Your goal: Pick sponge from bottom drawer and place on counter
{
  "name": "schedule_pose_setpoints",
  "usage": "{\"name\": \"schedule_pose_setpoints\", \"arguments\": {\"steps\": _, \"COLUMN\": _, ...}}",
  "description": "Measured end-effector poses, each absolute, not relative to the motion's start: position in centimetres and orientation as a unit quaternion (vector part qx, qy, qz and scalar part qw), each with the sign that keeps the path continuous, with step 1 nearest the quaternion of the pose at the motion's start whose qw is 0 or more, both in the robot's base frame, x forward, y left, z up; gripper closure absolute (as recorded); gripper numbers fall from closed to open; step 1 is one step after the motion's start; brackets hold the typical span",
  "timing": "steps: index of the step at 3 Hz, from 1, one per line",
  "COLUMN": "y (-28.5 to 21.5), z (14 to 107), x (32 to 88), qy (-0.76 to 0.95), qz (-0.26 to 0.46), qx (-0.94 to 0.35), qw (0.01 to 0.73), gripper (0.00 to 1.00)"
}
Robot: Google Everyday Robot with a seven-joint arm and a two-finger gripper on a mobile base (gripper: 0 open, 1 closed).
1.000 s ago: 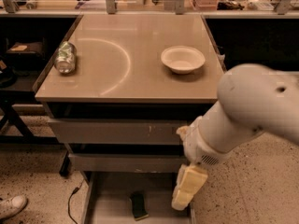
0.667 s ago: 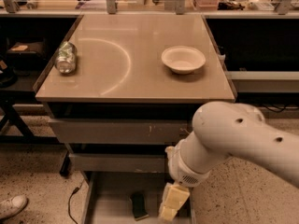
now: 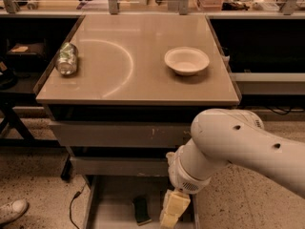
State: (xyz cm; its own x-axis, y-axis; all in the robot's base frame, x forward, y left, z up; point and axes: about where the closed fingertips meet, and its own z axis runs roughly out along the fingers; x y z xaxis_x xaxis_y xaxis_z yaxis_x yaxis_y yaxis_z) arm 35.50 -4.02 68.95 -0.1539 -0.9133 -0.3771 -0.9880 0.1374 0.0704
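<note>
At the far left of the table (image 3: 143, 82) lies the crushed can (image 3: 66, 58); you do not need it. Lower down, the bottom drawer (image 3: 112, 204) is pulled out, and the sponge (image 3: 141, 210) lies flat on its grey floor, dark side up, near the middle of the part you can see. Just to the right of the sponge hangs the gripper (image 3: 174, 210), pointing down into the drawer, low, beside the sponge and not yet over it. Whether the gripper is open or closed I cannot tell.

I judge the step is the reach. Bring the gripper a little to the left until it is centred over the sponge, make sure it is open, then go straight down and close across the narrow side. Keep away from the drawer above. Further right, the white bowl (image 3: 187, 60) stands on the table; later, put the sponge on the bare part between can and bowl.
</note>
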Motion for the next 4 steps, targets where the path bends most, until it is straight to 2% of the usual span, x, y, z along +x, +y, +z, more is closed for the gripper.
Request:
{"name": "schedule_pose_setpoints", "arguments": {"steps": 1, "y": -2.7, "z": 64.3, "x": 34.7, "qy": 0.743, "qz": 0.152, "qx": -0.645, "qw": 0.093, "gripper": 0.0}}
{"name": "schedule_pose_setpoints", "arguments": {"steps": 3, "y": -2.7, "z": 50.9, "x": 36.7, "qy": 0.756, "qz": 0.125, "qx": -0.639, "qw": 0.067, "gripper": 0.0}}
{"name": "schedule_pose_setpoints", "arguments": {"steps": 4, "y": -2.7, "z": 50.7, "x": 36.8, "qy": 0.756, "qz": 0.124, "qx": -0.639, "qw": 0.067, "gripper": 0.0}}
